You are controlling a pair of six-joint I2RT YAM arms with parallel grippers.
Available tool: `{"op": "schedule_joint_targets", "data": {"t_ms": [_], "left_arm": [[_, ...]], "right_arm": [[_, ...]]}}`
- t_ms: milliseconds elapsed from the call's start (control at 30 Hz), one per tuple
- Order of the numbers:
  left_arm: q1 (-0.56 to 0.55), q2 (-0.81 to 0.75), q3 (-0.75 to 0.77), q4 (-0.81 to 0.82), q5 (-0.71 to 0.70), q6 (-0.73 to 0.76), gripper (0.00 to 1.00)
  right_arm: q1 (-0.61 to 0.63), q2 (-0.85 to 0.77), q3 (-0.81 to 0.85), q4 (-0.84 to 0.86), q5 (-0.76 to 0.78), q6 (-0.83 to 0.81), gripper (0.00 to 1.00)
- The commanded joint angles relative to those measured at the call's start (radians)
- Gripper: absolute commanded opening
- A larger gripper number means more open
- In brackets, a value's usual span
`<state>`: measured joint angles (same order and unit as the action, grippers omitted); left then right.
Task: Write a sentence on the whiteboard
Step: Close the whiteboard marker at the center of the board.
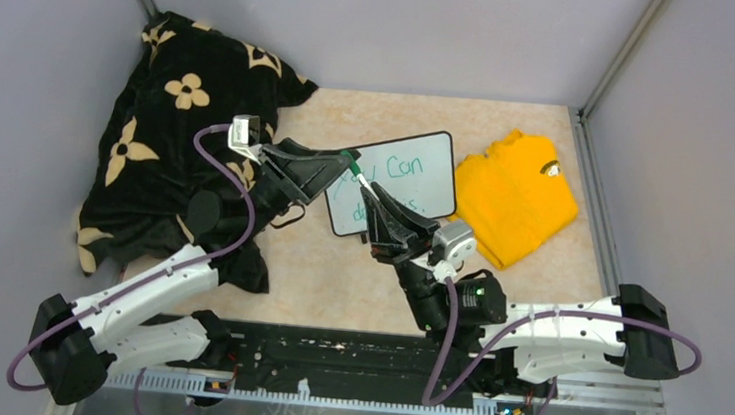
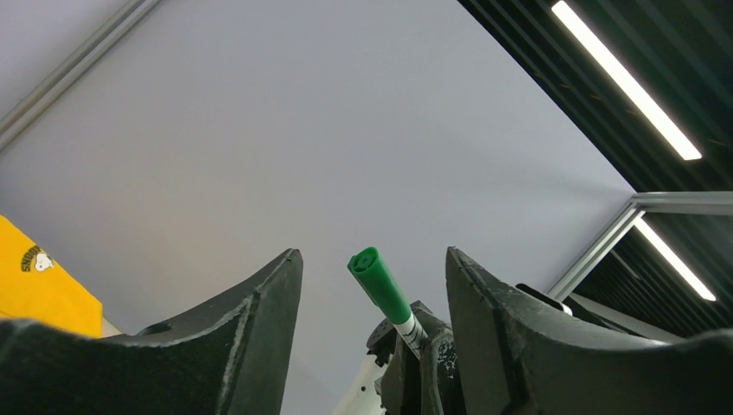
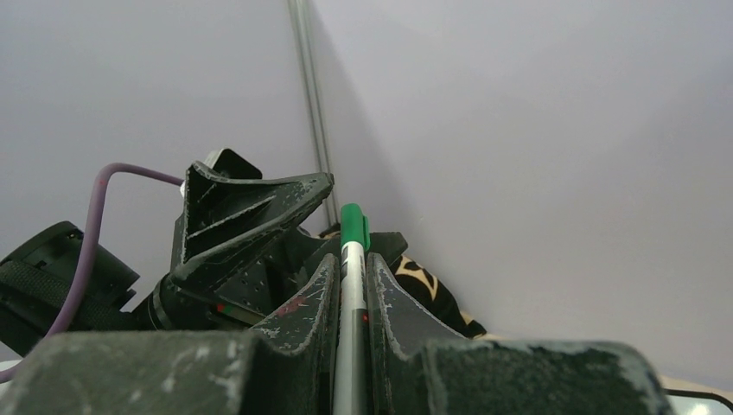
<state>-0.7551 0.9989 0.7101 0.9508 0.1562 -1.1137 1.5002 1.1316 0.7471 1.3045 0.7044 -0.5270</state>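
Note:
The whiteboard [image 1: 417,172] lies flat at mid-table, black-framed, with green handwriting on it. My right gripper [image 1: 383,209] is above its near edge, shut on a marker [image 1: 358,174] with a white barrel. The marker's green cap [image 3: 353,226] sticks out past the right gripper's [image 3: 352,257] fingertips, pointing up and left. My left gripper [image 1: 339,165] comes in from the left and stands open around that cap. In the left wrist view the cap [image 2: 379,285] sits between the left gripper's [image 2: 372,252] fingers with a gap on each side.
A black blanket with cream flowers [image 1: 179,141] is heaped at the back left, under the left arm. A folded yellow shirt [image 1: 515,195] lies just right of the whiteboard. Grey walls close in the table on three sides.

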Motion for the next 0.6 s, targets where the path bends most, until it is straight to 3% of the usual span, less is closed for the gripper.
{"op": "schedule_joint_targets", "data": {"t_ms": [0, 167, 567], "left_arm": [[0.008, 0.008, 0.033, 0.057, 0.042, -0.020, 0.62], [0.008, 0.008, 0.029, 0.063, 0.045, -0.023, 0.48], [0.008, 0.000, 0.017, 0.065, 0.025, -0.034, 0.37]], "right_arm": [[-0.007, -0.025, 0.006, 0.023, -0.025, 0.007, 0.00], [-0.006, -0.018, 0.007, 0.031, -0.019, -0.001, 0.00], [-0.006, -0.003, 0.021, 0.024, -0.019, -0.002, 0.00]]}}
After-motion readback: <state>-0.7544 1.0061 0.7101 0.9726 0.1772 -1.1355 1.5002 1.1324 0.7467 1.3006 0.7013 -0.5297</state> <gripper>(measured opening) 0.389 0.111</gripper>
